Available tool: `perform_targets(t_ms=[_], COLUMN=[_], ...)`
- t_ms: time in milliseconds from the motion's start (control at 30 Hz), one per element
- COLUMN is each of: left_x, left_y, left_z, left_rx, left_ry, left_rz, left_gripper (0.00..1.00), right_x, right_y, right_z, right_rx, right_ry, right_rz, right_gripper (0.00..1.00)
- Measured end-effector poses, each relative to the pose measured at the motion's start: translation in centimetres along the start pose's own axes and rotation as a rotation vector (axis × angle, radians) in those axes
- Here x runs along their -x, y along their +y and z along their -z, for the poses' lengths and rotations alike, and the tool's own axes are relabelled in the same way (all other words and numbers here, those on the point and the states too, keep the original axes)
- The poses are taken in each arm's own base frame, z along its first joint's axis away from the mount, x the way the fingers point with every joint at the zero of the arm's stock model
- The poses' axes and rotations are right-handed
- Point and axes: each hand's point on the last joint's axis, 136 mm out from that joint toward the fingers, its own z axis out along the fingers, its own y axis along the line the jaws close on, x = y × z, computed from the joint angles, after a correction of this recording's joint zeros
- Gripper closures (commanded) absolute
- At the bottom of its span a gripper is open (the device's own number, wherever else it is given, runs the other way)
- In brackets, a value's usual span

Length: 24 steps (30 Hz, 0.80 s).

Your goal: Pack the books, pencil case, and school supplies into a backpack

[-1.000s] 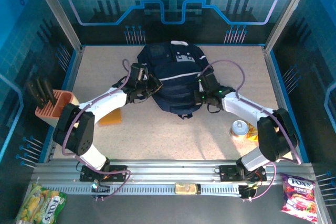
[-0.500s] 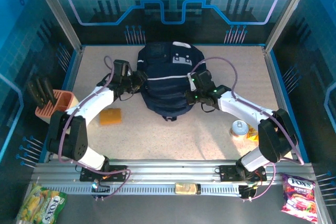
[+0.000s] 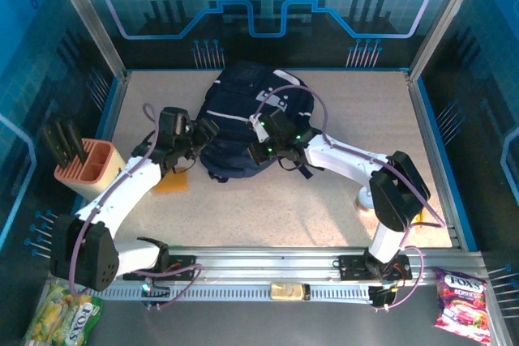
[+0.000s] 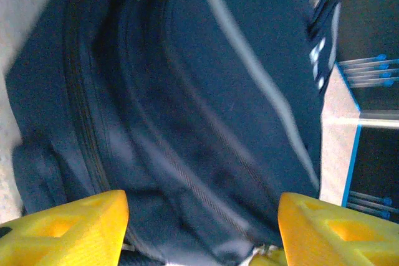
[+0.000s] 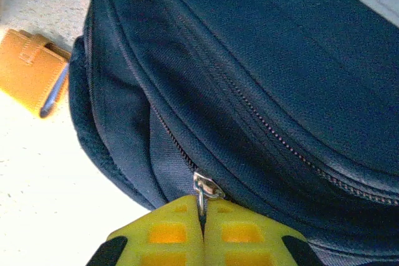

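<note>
My right pincer [image 5: 203, 216] is clamped on the small metal zipper pull [image 5: 206, 186] of the dark navy fabric backpack [image 3: 243, 119], which lies at twelve o'clock on the tabletop [image 3: 324, 200]. At its nine o'clock my left pincer [image 4: 202, 228] gapes empty. Nothing pins the backpack, so I reckon my pull could drag it instead of unzipping.

Backpack [image 3: 235, 103] mid-table; pad [image 3: 171, 183] left-front of it; rack [image 3: 87, 165] far left; maybe can [image 3: 366, 197] right.

Left arm [image 3: 122, 192] jaws apart, right arm [image 3: 345, 155] jaws pinched together.
</note>
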Motion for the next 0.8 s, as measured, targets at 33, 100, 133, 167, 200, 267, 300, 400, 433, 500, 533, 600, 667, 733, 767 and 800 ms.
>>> perform_targets(t_ms=[33, 100, 133, 167, 200, 267, 300, 400, 433, 500, 533, 600, 667, 733, 767, 800], left_x=[-0.7, -1.8, -2.2, -2.6, -2.8, -3.0, -2.9, -2.8, -2.8, -2.8, -2.8, -2.8, -2.9, -3.0, -3.0, -3.0], left_y=[0.2, 0.2, 0.1, 0.0, -0.2, -0.5, -0.7, -1.1, -1.1, -1.0, -1.0, -0.8, -0.6, -0.5, -0.3, -0.3], left_z=[-0.3, -1.0, -1.3, -1.7, -2.1, -2.8, -3.1, -4.1, -4.4, -5.0, -5.3, -5.8, -6.3, -6.7, -6.8, -6.8], left_rx=[-0.003, -0.020, -0.030, -0.039, -0.047, -0.062, -0.070, -0.088, -0.091, -0.091, -0.091, -0.090, -0.085, -0.080, -0.076, -0.073], left_ry=[0.021, 0.056, 0.068, 0.078, 0.085, 0.096, 0.097, 0.099, 0.101, 0.103, 0.103, 0.107, 0.113, 0.116, 0.117, 0.117], left_rz=[0.017, 0.055, 0.072, 0.092, 0.106, 0.132, 0.142, 0.171, 0.178, 0.188, 0.195, 0.202, 0.208, 0.209, 0.210, 0.210], left_gripper=[0.41, 0.45, 0.49, 0.51, 0.52, 0.52, 0.52, 0.53, 0.52, 0.52, 0.53, 0.54, 0.60, 0.67, 0.71, 0.74], right_x=[0.2, 0.4, 0.5, 0.5, 0.5, 0.5, 0.5, 0.5, 0.5, 0.6, 0.6, 0.6, 0.5, 0.3, 0.1, -0.1], right_y=[0.3, 0.7, 0.9, 1.0, 1.1, 1.1, 1.1, 1.3, 1.3, 1.5, 1.5, 1.6, 1.6, 1.5, 1.5, 1.4], right_z=[-0.2, -0.4, -0.4, -0.4, -0.4, -0.4, -0.4, -0.4, -0.4, -0.4, -0.4, -0.4, -0.4, -0.5, -0.6, -0.6], right_rx=[0.009, 0.023, 0.031, 0.035, 0.037, 0.040, 0.040, 0.047, 0.051, 0.060, 0.063, 0.066, 0.066, 0.065, 0.064, 0.063], right_ry=[-0.003, -0.010, -0.013, -0.013, -0.013, -0.012, -0.012, -0.012, -0.013, -0.014, -0.014, -0.013, -0.012, -0.009, -0.007, -0.003], right_rz=[0.001, 0.001, -0.001, -0.004, -0.004, -0.007, -0.007, -0.010, -0.010, -0.010, -0.009, -0.009, -0.009, -0.009, -0.009, -0.010], right_gripper=[1.00, 1.00, 1.00, 1.00, 1.00, 1.00, 1.00, 1.00, 1.00, 1.00, 1.00, 1.00, 1.00, 1.00, 1.00, 1.00])
